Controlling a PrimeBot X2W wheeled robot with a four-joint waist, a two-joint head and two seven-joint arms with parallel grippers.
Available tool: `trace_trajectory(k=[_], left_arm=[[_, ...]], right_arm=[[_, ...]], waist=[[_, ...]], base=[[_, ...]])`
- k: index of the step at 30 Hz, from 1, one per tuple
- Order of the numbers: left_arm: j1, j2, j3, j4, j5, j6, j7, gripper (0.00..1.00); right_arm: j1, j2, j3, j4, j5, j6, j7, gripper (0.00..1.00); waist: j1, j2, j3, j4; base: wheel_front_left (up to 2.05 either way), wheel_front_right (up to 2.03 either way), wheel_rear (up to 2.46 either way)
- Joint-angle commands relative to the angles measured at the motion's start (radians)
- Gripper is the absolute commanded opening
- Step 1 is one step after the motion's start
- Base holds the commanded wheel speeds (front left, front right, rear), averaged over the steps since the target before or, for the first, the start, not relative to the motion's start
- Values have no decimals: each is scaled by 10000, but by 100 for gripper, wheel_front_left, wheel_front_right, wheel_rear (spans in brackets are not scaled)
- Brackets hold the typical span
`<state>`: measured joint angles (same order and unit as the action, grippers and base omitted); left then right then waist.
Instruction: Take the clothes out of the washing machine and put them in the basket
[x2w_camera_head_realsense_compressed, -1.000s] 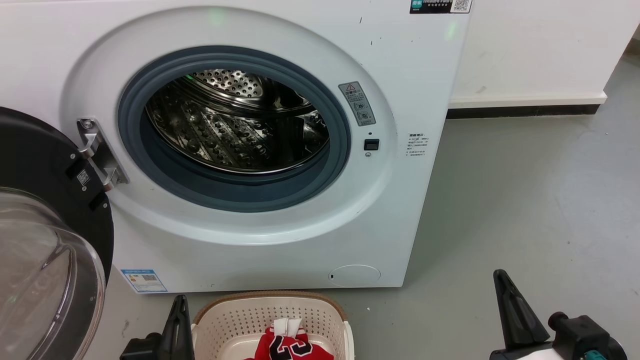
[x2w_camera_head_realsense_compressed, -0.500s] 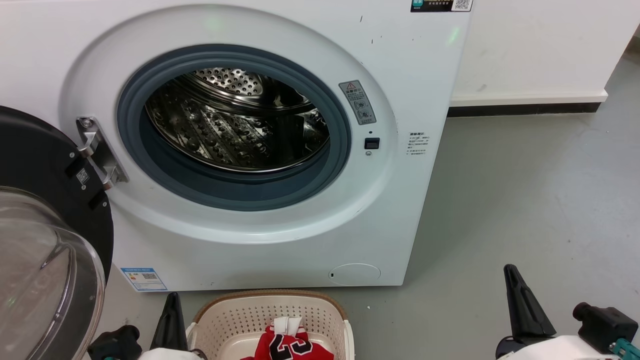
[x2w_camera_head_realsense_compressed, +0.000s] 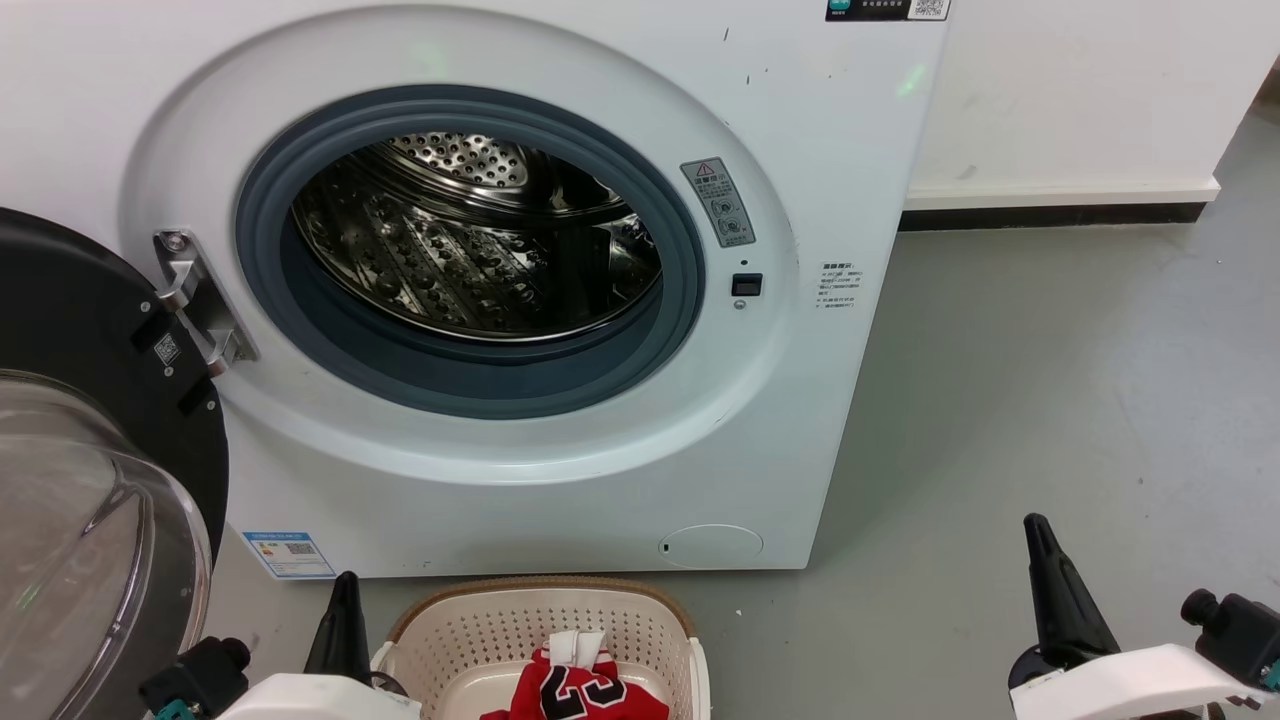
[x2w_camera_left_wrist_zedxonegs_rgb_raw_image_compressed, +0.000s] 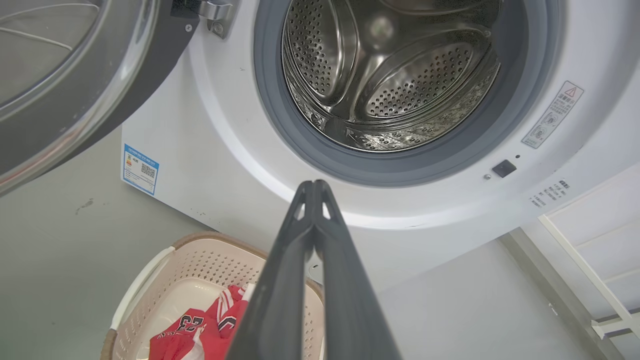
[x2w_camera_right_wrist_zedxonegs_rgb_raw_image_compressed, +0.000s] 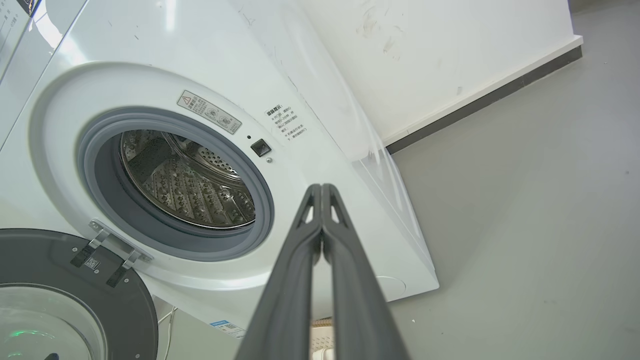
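The white washing machine (x2w_camera_head_realsense_compressed: 800, 200) stands with its black-framed glass door (x2w_camera_head_realsense_compressed: 80, 500) swung open to the left. Its steel drum (x2w_camera_head_realsense_compressed: 470, 250) shows no fabric inside, also in the left wrist view (x2w_camera_left_wrist_zedxonegs_rgb_raw_image_compressed: 395, 75). The cream basket (x2w_camera_head_realsense_compressed: 540, 625) sits on the floor before the washer, holding the red clothes (x2w_camera_head_realsense_compressed: 575, 690) with the number 23 (x2w_camera_left_wrist_zedxonegs_rgb_raw_image_compressed: 192, 332). My left gripper (x2w_camera_head_realsense_compressed: 345, 590) is shut and empty just left of the basket; its tips (x2w_camera_left_wrist_zedxonegs_rgb_raw_image_compressed: 314, 187) meet. My right gripper (x2w_camera_head_realsense_compressed: 1035, 530) is shut and empty over the floor at the right (x2w_camera_right_wrist_zedxonegs_rgb_raw_image_compressed: 321, 190).
Grey floor (x2w_camera_head_realsense_compressed: 1050, 380) stretches to the right of the washer. A white wall with a dark skirting strip (x2w_camera_head_realsense_compressed: 1050, 215) runs behind it. The open door juts out at the left, near my left arm.
Both arms have moved slightly outward in the head view, the right gripper moving rightward. The clothes and basket lie as before.
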<state>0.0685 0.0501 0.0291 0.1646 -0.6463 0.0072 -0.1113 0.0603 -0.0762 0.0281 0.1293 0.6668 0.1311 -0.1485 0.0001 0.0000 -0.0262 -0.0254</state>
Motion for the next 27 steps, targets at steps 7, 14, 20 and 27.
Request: trace_trajectory(k=[7,14,20,27], left_arm=[[-465,4,122,-1,-1165,-206,266,0],[-621,4,212,87,-2141,-351,492,0],[-745,4,281,160,-2928,-455,678,0],[-906,5,350,239,-3785,-582,889,0]], right_arm=[[-432,-105,-94,42,1246,-1,220,0],[-577,-121,-168,161,2261,-1,436,0],[-696,-131,-237,258,3064,-2,616,0],[-809,-138,-315,372,3948,-1,806,0]], waist=[[-1,0,21,19],[-1,0,44,38],[-1,0,63,55],[-1,0,85,74]], base=[[0,0,0],[0,0,0],[0,0,0],[0,0,0]])
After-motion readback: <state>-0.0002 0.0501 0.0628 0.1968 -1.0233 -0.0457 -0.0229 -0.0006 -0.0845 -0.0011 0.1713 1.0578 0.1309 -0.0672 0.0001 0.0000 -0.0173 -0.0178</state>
